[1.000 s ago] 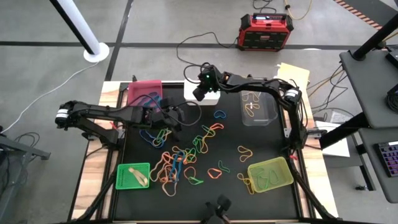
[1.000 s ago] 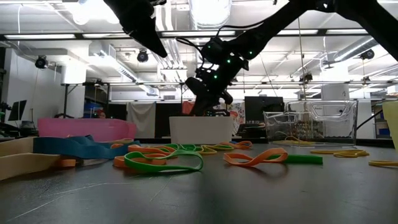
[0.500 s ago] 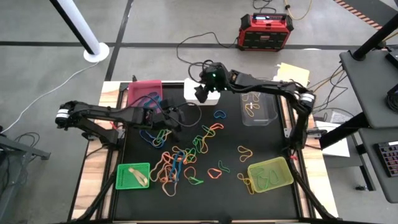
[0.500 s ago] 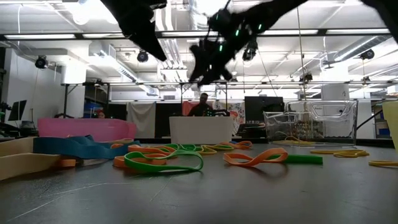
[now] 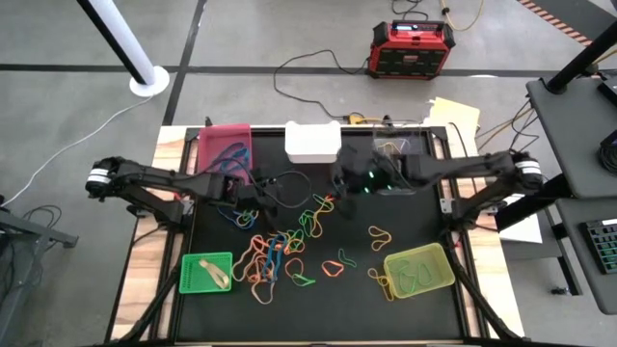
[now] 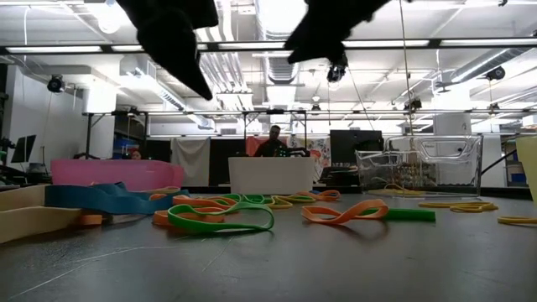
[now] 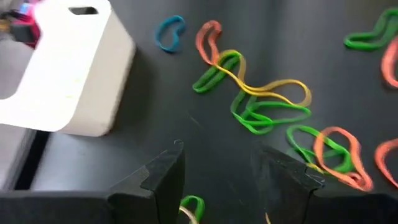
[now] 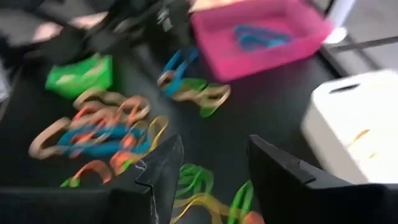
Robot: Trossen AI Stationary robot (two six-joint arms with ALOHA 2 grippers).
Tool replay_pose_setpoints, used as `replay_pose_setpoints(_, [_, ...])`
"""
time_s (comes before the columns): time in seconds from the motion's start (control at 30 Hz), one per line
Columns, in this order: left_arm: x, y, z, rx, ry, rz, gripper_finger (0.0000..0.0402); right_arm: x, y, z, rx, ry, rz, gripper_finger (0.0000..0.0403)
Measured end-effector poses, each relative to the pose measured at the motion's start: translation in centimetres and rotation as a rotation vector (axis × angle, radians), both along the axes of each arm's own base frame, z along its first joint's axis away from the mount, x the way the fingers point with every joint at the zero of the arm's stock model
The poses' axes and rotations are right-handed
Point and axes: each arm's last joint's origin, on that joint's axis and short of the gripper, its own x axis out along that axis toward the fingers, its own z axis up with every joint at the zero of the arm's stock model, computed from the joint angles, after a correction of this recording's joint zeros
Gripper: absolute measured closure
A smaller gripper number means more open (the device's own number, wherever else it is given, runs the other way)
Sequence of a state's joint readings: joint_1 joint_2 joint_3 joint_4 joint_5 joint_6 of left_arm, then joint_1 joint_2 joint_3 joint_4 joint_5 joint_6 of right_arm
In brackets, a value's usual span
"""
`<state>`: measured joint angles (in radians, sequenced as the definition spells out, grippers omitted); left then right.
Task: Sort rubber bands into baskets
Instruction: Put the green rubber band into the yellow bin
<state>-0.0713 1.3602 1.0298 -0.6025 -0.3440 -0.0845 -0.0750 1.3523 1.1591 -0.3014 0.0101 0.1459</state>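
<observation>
High view: five baskets were seen round the black mat (image 5: 424, 318) — magenta-pink basket (image 5: 226, 145) at the far left corner w/ blue bands in it, white basket (image 5: 312, 142) at far centre, clear basket (image 5: 413, 166) at far right w/ a few bands inside, bright green basket (image 5: 206, 273) at near left, yellow-green basket (image 5: 418, 270) at near right. Most rubber bands (image 5: 280, 246) were left loose on the mat's middle, tangled in orange, green, blue and yellow.

Left gripper (image 5: 258, 188) was held over the mat just beside the pink basket, above the far-left edge of the pile. In the left wrist view its fingers (image 7: 163, 180) were seen parted, w/ mat and part of a green band between them — nothing was gripped. The white basket and a green-yellow-orange tangle (image 7: 255, 99) were shown ahead of it.

Right gripper (image 5: 349, 179) was held over the mat between the white and clear baskets. In the right wrist view its fingers (image 8: 280, 177) were likewise spread apart and nothing was held; the pink basket, white basket and loose bands were visible beyond.

Low view: both arms were seen only as dark shapes at the top; a green band (image 6: 220, 220) and an orange band (image 6: 344, 212) lay nearest on the mat. A person (image 6: 273, 143) was seen in the room behind the white basket.
</observation>
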Motion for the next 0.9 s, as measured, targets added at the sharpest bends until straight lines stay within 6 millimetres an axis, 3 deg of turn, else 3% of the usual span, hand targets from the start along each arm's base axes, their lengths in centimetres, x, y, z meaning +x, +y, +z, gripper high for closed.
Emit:
replay_pose_setpoints(0.17, [-0.1, -0.4, -1.7, -0.065, -0.002, -0.056, 0.0235, -2.0, 3.4, -2.8, 0.087, 0.072, 0.050, 0.0244])
replay_pose_setpoints(0.4, [0.5, -0.7, -4.6, -0.129, -0.184, -0.140, 0.0235, -2.8, 6.4, -5.3, 0.157, 0.123, 0.073, 0.0257])
replay_pose_setpoints(0.53, [1.3, -0.8, -6.5, -0.126, -0.249, -0.147, 0.0235, -2.7, 7.3, -5.6, 0.147, 0.102, 0.092, 0.0262])
replay_pose_setpoints(0.7, [2.9, -0.4, -8.9, -0.105, -0.178, -0.145, 0.0235, -2.5, 7.4, -5.3, 0.101, 0.062, 0.091, 0.0264])
replay_pose_setpoints(0.9, [4.6, 1.5, -11.8, -0.089, -0.078, -0.092, 0.0235, -2.4, 7.4, -5.1, 0.086, 0.039, 0.100, 0.0263])
